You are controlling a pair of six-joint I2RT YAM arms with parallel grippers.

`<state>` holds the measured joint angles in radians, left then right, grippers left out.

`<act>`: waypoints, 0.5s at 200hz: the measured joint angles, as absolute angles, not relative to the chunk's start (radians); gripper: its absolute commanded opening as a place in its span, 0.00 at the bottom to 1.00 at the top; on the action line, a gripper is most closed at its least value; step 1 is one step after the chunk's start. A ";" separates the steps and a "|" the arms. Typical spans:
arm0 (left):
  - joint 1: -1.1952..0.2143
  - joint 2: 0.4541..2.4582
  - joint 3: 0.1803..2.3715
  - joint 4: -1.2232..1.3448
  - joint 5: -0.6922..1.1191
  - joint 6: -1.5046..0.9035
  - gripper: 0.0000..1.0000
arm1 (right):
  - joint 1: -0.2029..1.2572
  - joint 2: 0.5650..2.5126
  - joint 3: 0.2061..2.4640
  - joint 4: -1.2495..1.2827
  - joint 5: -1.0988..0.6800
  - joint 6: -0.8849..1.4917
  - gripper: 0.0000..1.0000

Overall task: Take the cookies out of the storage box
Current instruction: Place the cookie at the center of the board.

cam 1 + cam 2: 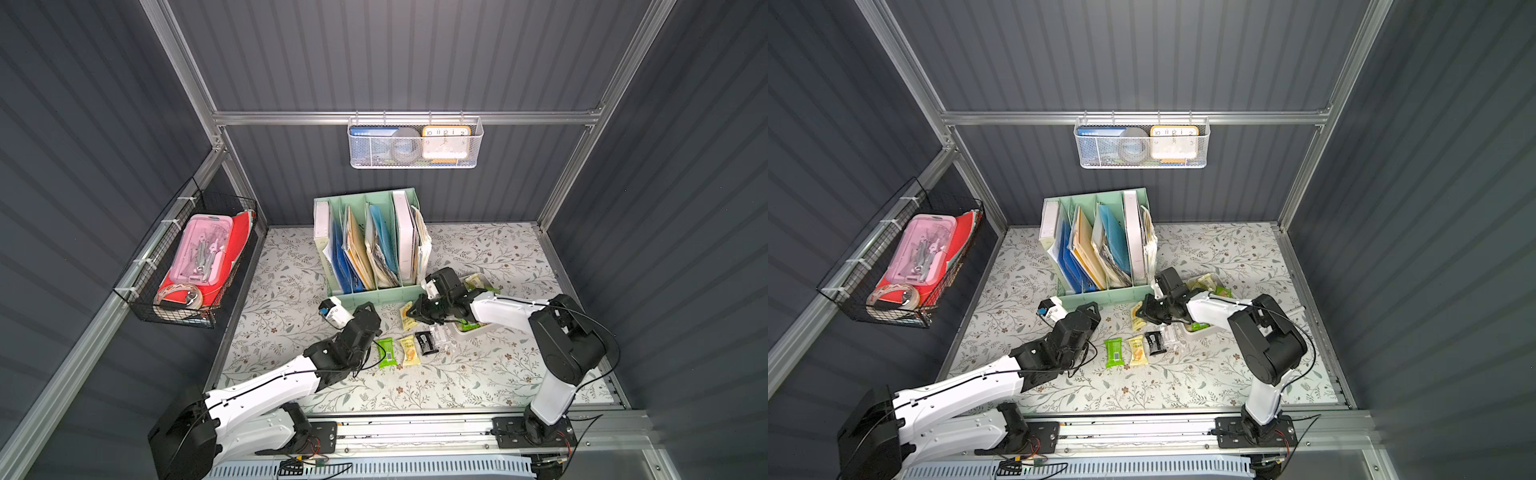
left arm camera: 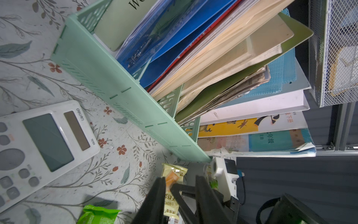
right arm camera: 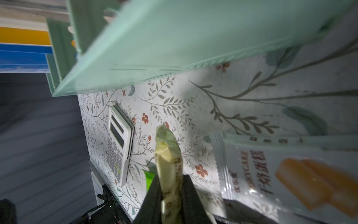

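1. The right hand [image 3: 170, 177] is closed on a pale yellow cookie [image 3: 167, 151], which the right wrist view shows edge-on, sticking out past the black fingers [image 3: 155, 192]
2. In both top views this hand hangs just in front of the mint green file organiser [image 1: 365, 291], left of the storage box [image 1: 482, 330]
3. The storage box sits on the tabletop [image 1: 478, 374] under the right forearm, so only its near wall and far corner show; pale and green packets [image 1: 476, 282] lie inside it
4. Four cookies lie in a row on the tabletop just left of the box: a green one [image 1: 385, 352], a pale yellow one [image 1: 409, 351], a black one [image 1: 424, 343] and a clear-white one [image 1: 438, 334]
5. The clear-white packet [image 3: 290, 164] lies flat beside the right hand
6. The left hand [image 1: 366, 308] is near the organiser's front, its fingers parted and holding nothing
7. A white calculator [image 2: 48, 139] lies on the tabletop beside it
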<state>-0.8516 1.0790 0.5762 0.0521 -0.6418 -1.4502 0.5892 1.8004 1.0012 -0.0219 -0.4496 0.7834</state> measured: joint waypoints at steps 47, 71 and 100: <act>-0.851 1.066 0.560 0.044 -0.644 -1.460 0.31 | 0.607 1.831 1.002 -0.004 -0.441 0.801 0.19; -0.851 1.066 0.556 0.043 -0.644 -1.463 0.31 | 0.609 1.847 1.013 -0.007 -0.433 0.803 0.27; -0.851 1.066 0.553 0.042 -0.644 -1.467 0.31 | 0.611 1.858 1.020 -0.014 -0.416 0.794 0.36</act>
